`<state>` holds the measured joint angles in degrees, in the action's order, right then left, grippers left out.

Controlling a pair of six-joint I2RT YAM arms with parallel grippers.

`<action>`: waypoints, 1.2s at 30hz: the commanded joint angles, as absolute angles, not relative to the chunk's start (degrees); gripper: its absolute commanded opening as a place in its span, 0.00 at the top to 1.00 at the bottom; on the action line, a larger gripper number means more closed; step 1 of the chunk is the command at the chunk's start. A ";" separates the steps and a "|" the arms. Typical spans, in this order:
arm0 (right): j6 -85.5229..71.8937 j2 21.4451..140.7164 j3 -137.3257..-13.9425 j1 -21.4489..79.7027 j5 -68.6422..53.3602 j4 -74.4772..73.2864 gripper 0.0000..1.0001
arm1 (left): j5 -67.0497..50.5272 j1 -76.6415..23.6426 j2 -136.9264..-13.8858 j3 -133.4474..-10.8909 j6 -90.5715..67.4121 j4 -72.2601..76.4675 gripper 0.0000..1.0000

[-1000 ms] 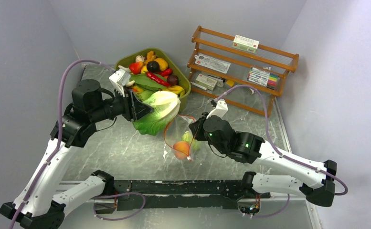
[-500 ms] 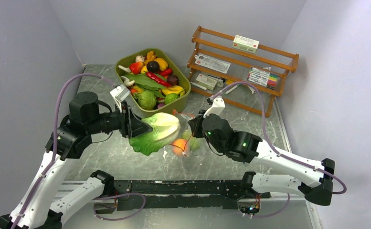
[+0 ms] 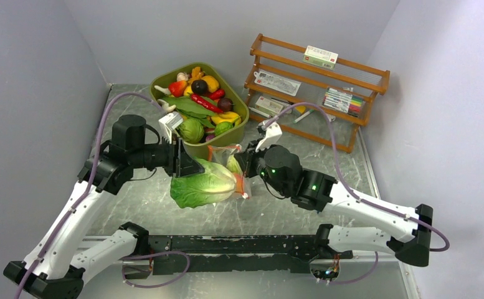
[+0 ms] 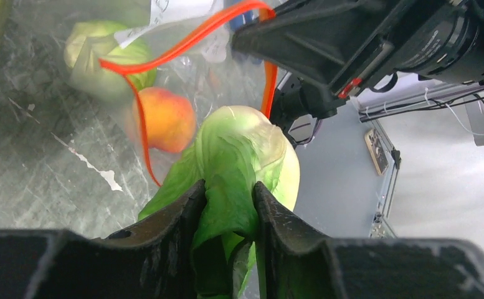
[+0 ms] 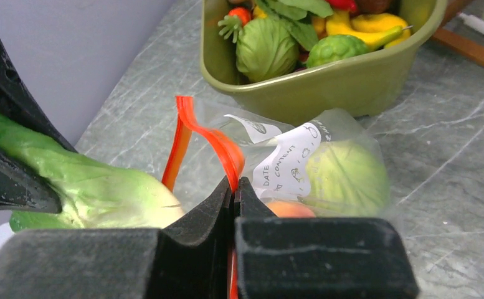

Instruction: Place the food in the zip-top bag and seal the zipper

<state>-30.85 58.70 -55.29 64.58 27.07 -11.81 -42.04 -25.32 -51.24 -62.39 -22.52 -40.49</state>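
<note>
Clamps leafy lettuce (image 4: 245,143) in left gripper (image 4: 228,194), both fingers pressed into the green leafy end, pale head pointing away toward the bag mouth. Brings lettuce tip right up to the zip-top bag (image 5: 351,131) opening, beside the lifted strip. Cannot tell whether any of it is inside.

Pinches the zipper (image 5: 209,138) in right gripper (image 5: 234,185), jaws closed tight on the orange-red strip. Lifts that side of the mouth, so the strip loops wide open; unsealed.

Puts bag on the grey marbled table (image 3: 146,208), just in front of the olive-green tub (image 5: 314,84), between the two grippers. Shows orange-pink peach (image 4: 163,118) and round green cabbage (image 5: 346,177) already inside, touching side by side at the bottom. Shows white label (image 5: 288,163) with handwriting on the clear front, partly over both.

Has more toy produce heaped in the tub: another cabbage, peppers, yellow pieces, a dark purple ball. Places wooden rack (image 3: 319,87) right of the tub, against the back wall.
</note>
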 commanded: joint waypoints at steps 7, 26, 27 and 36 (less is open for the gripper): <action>-36.48 61.52 -56.93 64.50 26.64 -13.13 1.00 | -37.58 -25.04 -52.42 -60.52 -24.14 -33.66 0.83; -46.29 68.68 -63.64 64.53 27.14 -10.81 1.00 | -28.04 -25.05 -60.38 -68.28 -23.59 -32.57 0.84; -46.84 69.31 -64.08 64.44 27.96 -11.00 1.00 | -26.71 -25.05 -60.88 -69.22 -23.13 -33.31 0.84; -51.97 72.18 -64.31 64.47 29.86 -6.82 1.00 | -27.86 -25.41 -64.91 -71.57 -24.50 -32.71 0.85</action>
